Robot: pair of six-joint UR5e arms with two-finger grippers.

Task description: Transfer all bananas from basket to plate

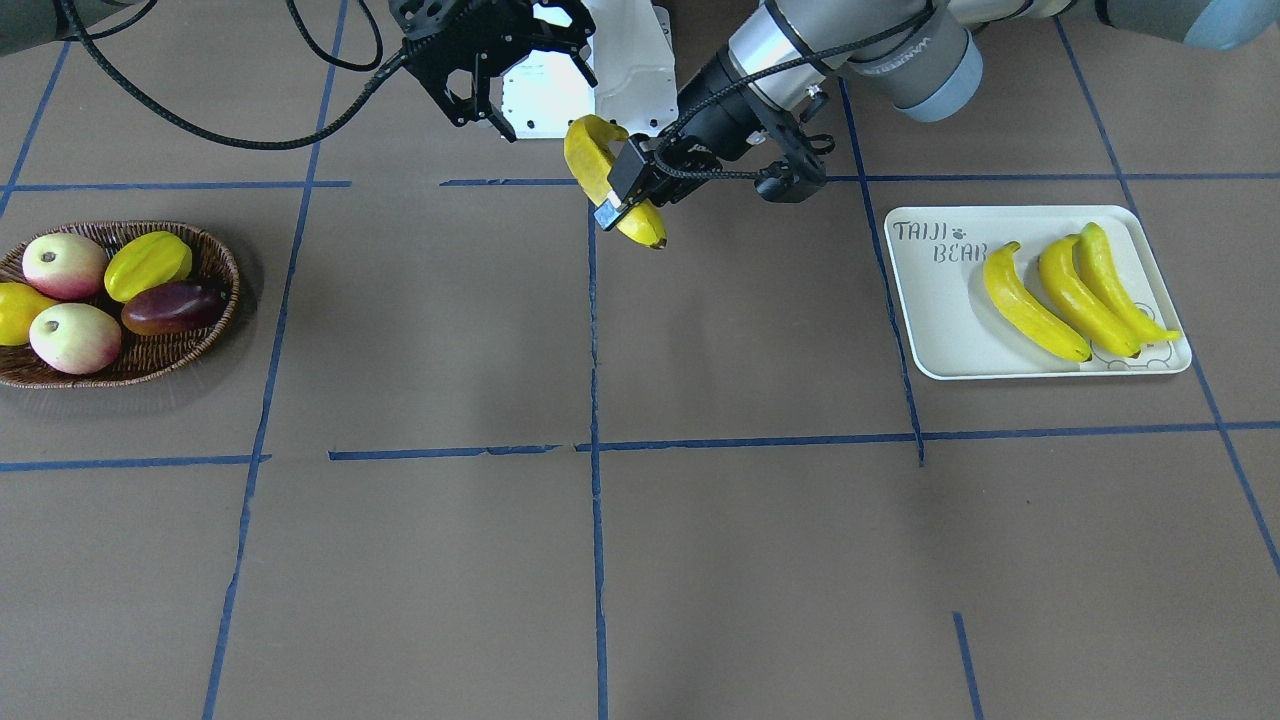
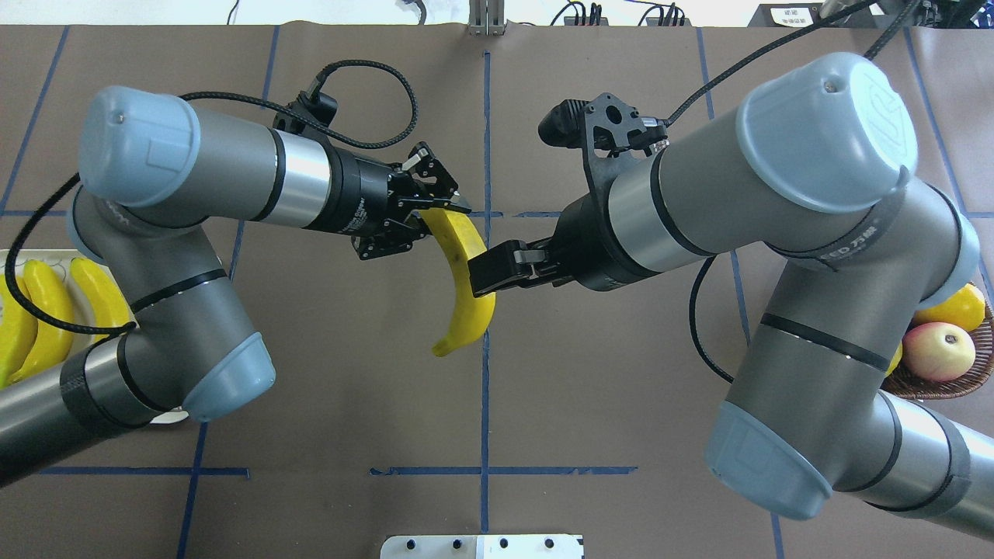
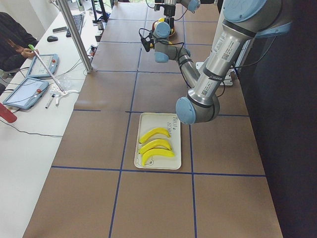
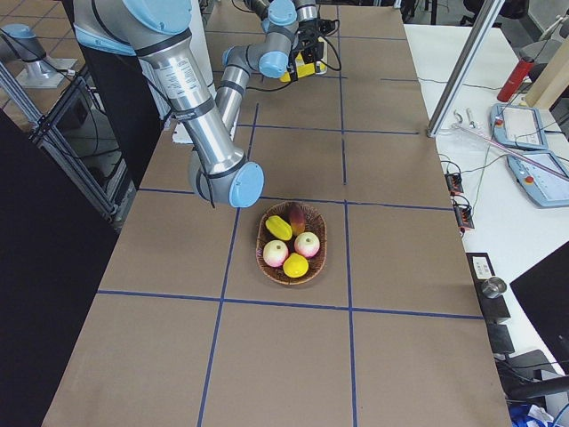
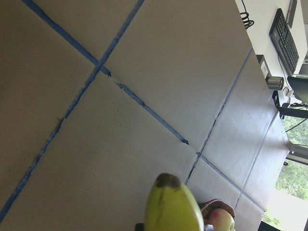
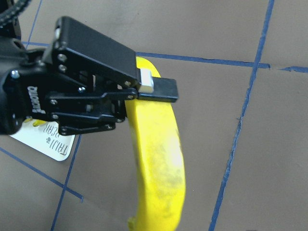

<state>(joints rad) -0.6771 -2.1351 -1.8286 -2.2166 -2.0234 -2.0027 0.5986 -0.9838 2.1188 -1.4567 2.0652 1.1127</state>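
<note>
Over brown taped table (image 1: 430,330), between basket (image 1: 170,360) and plate (image 1: 940,320), clamps fourth banana (image 1: 583,160) near its far end in left gripper (image 6: 154,87), long axis running back toward robot, right gripper (image 2: 481,273) apparently spread and clear, likely calls for carry toward left-side plate.

A brown desk (image 1: 450,560) is divided into squares by blue tape lines (image 1: 596,400). Grouped at one end are a red-and-cream apple (image 1: 64,266), a second apple (image 1: 75,337), a yellow-green starfruit (image 1: 148,265), a dark purple fruit (image 1: 175,307) just below it, and a round yellow fruit (image 1: 18,312). Alongside, on a white worktop (image 3: 29,124), two tablet-like pendants (image 3: 25,93) are laid, with a keyboard (image 3: 78,22) and mouse (image 3: 52,38) farther along. A metal post (image 3: 74,37) is stood where the surfaces meet, and a person (image 3: 12,42) in dark clothing is partly seen
</note>
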